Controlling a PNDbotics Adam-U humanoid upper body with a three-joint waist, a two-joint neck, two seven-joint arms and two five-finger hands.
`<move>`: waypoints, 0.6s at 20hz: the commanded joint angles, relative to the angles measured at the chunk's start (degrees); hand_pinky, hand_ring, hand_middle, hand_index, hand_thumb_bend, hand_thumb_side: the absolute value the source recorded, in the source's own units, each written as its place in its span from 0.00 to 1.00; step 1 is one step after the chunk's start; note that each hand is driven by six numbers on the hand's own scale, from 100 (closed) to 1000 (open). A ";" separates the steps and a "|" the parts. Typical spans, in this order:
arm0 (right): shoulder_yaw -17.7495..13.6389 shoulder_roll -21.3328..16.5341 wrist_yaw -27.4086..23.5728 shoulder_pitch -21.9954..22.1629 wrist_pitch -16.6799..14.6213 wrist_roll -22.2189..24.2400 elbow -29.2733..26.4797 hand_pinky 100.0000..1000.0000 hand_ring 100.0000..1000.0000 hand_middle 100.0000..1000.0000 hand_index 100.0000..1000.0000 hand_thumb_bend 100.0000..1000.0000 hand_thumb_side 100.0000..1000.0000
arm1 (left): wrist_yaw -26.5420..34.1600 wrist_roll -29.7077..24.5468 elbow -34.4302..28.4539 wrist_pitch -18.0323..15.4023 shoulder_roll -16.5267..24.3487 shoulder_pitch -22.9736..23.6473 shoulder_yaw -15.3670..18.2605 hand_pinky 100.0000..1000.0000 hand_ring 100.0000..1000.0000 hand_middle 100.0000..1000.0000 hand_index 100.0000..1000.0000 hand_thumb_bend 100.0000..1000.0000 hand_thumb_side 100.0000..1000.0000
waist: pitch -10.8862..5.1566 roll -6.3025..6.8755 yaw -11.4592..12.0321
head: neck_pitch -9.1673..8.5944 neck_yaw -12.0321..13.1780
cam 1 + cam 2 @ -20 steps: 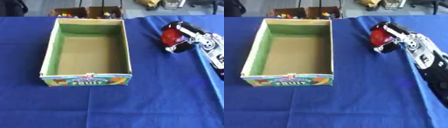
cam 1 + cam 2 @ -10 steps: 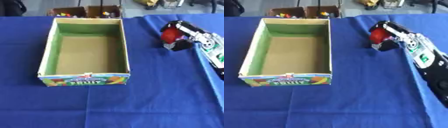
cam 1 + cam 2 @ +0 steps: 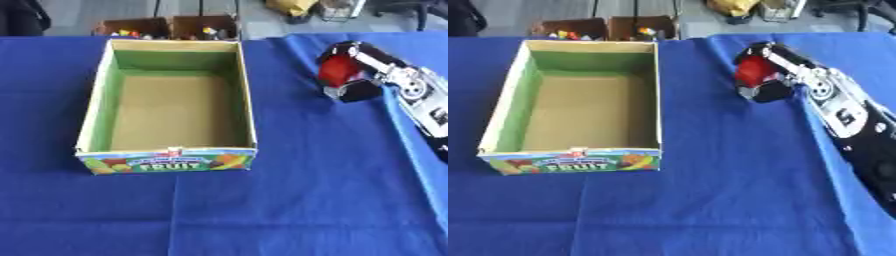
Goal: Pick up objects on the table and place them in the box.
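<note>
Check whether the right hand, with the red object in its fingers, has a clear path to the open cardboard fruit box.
Probably yes. The right hand, curled round the red object, sits right of the cardboard fruit box; only bare blue tablecloth lies between, and the box is open-topped.

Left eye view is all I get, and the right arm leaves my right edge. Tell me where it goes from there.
Observer: In the right eye view the right arm runs down to the lower right corner, black below its silver section.
Operator: Check that view for the left hand.
Observer: It is not there either. Only the right hand shows, with its fingers curled round the red object.
</note>
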 commanded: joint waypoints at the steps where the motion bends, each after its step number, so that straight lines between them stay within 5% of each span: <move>1: -0.32 -2.71 -1.22 -0.39 0.00 -0.39 -1.61 0.61 0.96 0.74 0.75 0.00 0.02 | 0.11 0.20 -1.12 0.38 0.80 -0.43 0.10 0.66 0.71 0.71 0.90 0.00 0.92 | -2.11 -0.19 -0.02 | 0.08 -0.08; 12: 0.26 -3.74 -6.64 -1.05 -0.18 -0.24 -5.16 0.61 0.95 0.73 0.75 0.00 0.03 | 0.34 1.27 -1.12 1.41 1.28 -0.47 -0.25 0.67 0.72 0.71 0.90 0.00 0.91 | -4.69 -1.64 0.58 | 0.45 -0.10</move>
